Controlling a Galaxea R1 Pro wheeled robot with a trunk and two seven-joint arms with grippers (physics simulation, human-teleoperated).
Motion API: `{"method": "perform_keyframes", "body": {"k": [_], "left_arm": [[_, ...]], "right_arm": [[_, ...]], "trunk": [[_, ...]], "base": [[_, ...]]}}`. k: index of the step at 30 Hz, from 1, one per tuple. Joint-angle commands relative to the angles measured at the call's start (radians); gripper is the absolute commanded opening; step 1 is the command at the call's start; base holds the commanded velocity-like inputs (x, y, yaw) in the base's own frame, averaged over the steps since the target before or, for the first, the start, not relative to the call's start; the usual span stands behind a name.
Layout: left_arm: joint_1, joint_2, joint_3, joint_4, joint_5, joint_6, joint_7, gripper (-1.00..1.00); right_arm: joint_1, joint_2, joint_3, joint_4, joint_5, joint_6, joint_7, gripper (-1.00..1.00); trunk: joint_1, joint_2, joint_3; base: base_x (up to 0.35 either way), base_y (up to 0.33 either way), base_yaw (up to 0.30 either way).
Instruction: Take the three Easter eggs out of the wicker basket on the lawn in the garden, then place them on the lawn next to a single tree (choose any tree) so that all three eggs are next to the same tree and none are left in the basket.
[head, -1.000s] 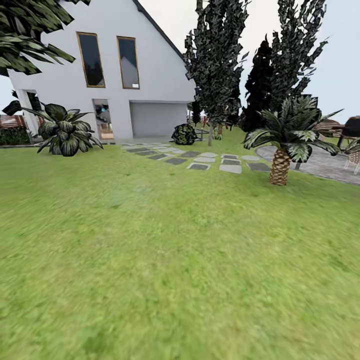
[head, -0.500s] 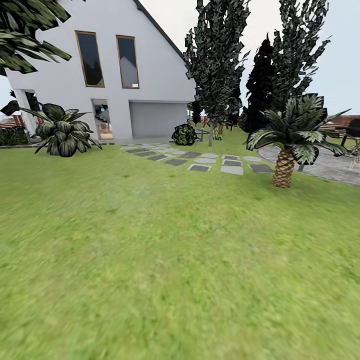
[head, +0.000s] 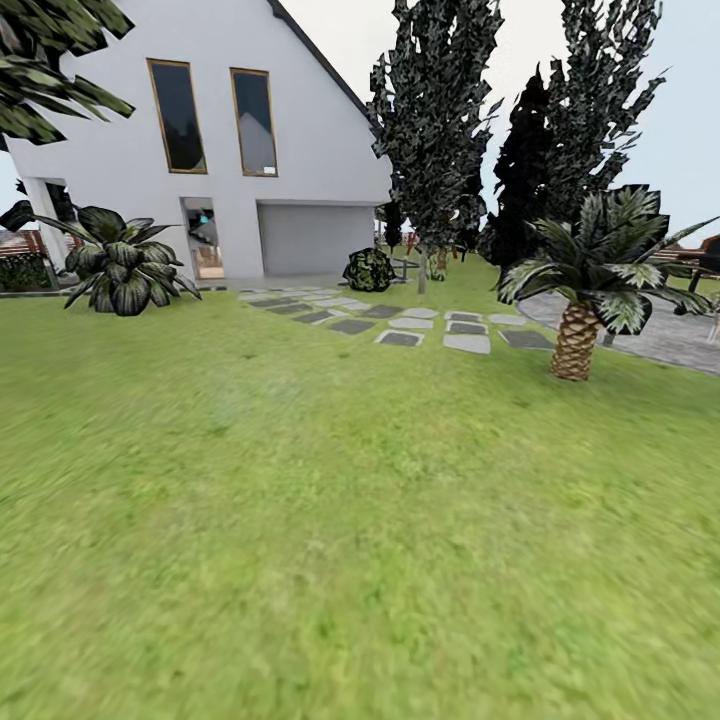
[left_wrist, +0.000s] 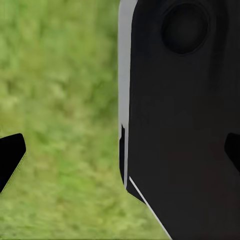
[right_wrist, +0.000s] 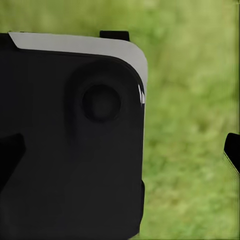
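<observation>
Beyond blurred lawn, palm fronds cut off rightward.

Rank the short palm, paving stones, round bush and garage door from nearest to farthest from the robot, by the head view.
1. short palm, on the right
2. paving stones, centre-right
3. round bush, centre, by the house
4. garage door, in the house wall

Matte black body panel with grey-white edge trim, round recessed dimple; black pincer fingertips.
</observation>
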Motion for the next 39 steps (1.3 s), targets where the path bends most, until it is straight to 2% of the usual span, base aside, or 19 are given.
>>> {"method": "perform_keyframes", "body": {"k": [1, 12, 39], "left_arm": [[0.001, 0.0, 0.0, -0.002, 0.0, -0.001, -0.001, 1.0], [0.001, 0.0, 0.0, -0.002, 0.0, -0.001, -0.001, 1.0], [0.001, 0.002, 0.0, -0.002, 0.0, -0.001, -0.001, 1.0]], "right_arm": [[-0.001, 0.0, 0.0, 0.001, 0.001, 0.0, 0.0, 1.0], [-0.001, 0.0, 0.0, 0.0, -0.001, -0.001, -0.001, 1.0], [-0.001, -0.001, 0.0, 0.001, -0.001, 0.001, 0.0, 1.0]], "trunk": [[0.001, 0.0, -0.001], [0.001, 0.0, -0.001], [0.001, 0.0, -0.001]], "base": [[0.335, 0.0, 0.0], [0.335, 0.0, 0.143], [0.335, 0.0, 0.003]]}}
